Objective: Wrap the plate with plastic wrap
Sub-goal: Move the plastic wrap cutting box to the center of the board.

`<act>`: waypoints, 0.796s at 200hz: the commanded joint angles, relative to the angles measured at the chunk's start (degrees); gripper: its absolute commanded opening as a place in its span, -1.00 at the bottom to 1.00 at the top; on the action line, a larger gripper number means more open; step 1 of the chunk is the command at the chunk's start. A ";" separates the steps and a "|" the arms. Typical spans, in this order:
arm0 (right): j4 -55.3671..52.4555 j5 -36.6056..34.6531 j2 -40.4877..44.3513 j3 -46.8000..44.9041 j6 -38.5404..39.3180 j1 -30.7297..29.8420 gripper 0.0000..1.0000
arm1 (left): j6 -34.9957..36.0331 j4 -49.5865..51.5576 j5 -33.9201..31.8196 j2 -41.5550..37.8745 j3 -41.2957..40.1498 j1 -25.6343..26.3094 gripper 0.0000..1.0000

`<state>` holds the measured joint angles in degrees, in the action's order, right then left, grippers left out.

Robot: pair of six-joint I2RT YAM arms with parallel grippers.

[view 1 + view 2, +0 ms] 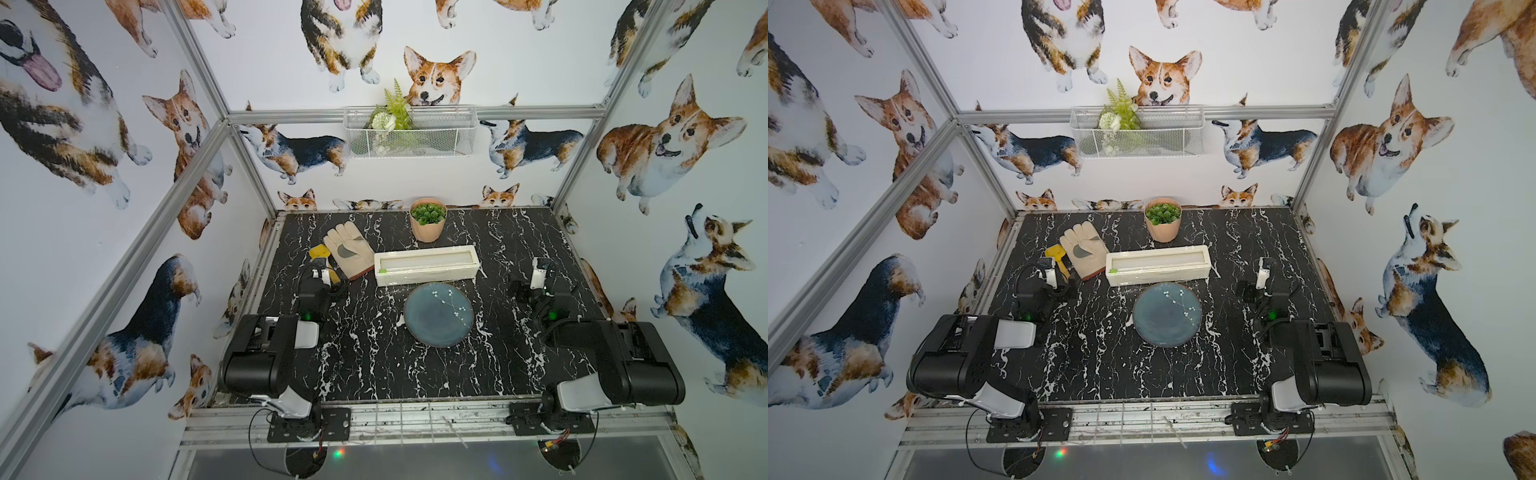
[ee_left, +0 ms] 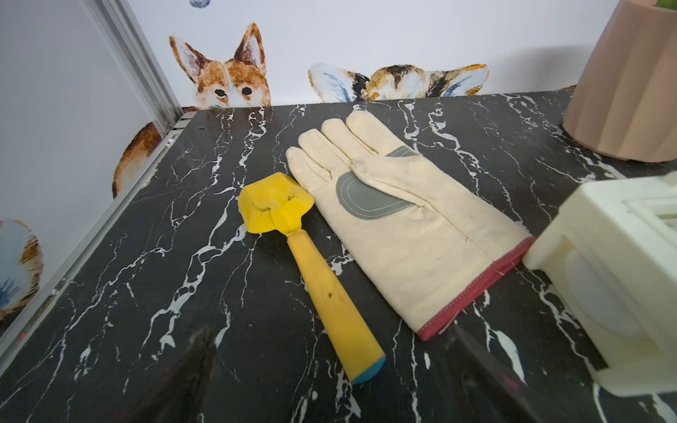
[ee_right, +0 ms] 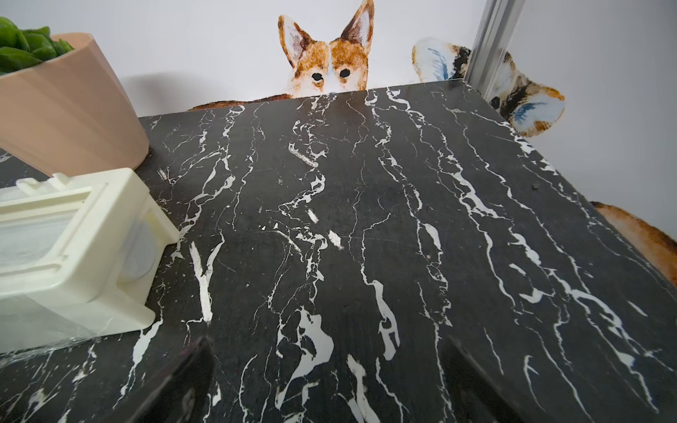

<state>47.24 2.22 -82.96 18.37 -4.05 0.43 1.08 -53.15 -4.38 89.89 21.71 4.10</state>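
The left arm [image 1: 259,357] and right arm [image 1: 636,365] are boxy black housings with white shells [image 1: 305,334] and green lights [image 1: 308,316]. Black cables [image 1: 249,434] loop beside screwed black base plates [image 1: 309,424].

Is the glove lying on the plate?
No, the glove lies on the table beside the dispenser box, apart from the plate.

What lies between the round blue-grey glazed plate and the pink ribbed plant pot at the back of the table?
The long cream-white plastic-wrap dispenser box lies crosswise between the plate and the pot; both top views show it.
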 commanded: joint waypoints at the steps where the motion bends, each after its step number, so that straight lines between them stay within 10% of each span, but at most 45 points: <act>1: 0.22 0.70 -0.01 0.31 1.07 0.01 0.99 | 1.12 0.20 1.31 -0.07 0.14 -0.11 1.00; 76: -2.21 -8.80 2.77 0.80 -0.42 -2.19 0.99 | 0.92 1.81 -2.70 -1.71 0.54 0.59 1.00; 111: -29.49 -12.91 18.20 9.82 1.10 -6.98 0.99 | -1.03 38.19 -10.77 -19.97 14.23 8.38 1.00; 159: -50.09 -33.05 33.54 9.38 -37.36 -5.82 0.99 | -34.84 65.49 -17.17 -25.60 24.06 7.84 1.00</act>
<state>13.54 -16.88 -53.78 30.46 -16.49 -6.44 -13.85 -9.50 -16.14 65.32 44.58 12.51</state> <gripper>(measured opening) 0.996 0.999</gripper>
